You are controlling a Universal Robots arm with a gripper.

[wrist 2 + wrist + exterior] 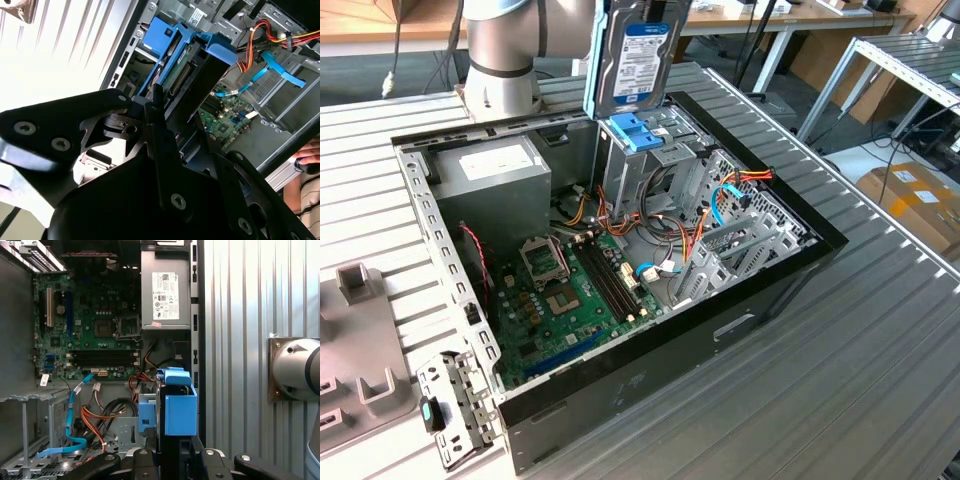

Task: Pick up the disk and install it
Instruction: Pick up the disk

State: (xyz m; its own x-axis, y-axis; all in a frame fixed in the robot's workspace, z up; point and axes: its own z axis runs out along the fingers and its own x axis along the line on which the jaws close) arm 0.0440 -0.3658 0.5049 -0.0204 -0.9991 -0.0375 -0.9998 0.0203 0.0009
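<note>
**A:** Where is the flat silver-grey metal disk in its light-blue plastic carrier rail?

**B:** It's in the air and upright, with its labelled face toward the exterior camera. It hangs over the open black computer case, and its blue lower end is right at the bare-metal drive cage. I can't tell whether the two touch.

**A:** And the claw?

**B:** In the second wrist view the black claw is clamped on the disk, one finger on each flat face.

**A:** So how far along is it?

**B:** I'd say the pick-up is done, because nothing else supports the disk. The install is not: most of the disk stands clear above the cage, not seated.

**A:** What's around it?

**B:** The green motherboard lies on the case floor, with loose orange and blue cables beside the cage. The case sits on a ribbed grey metal surface.
</note>
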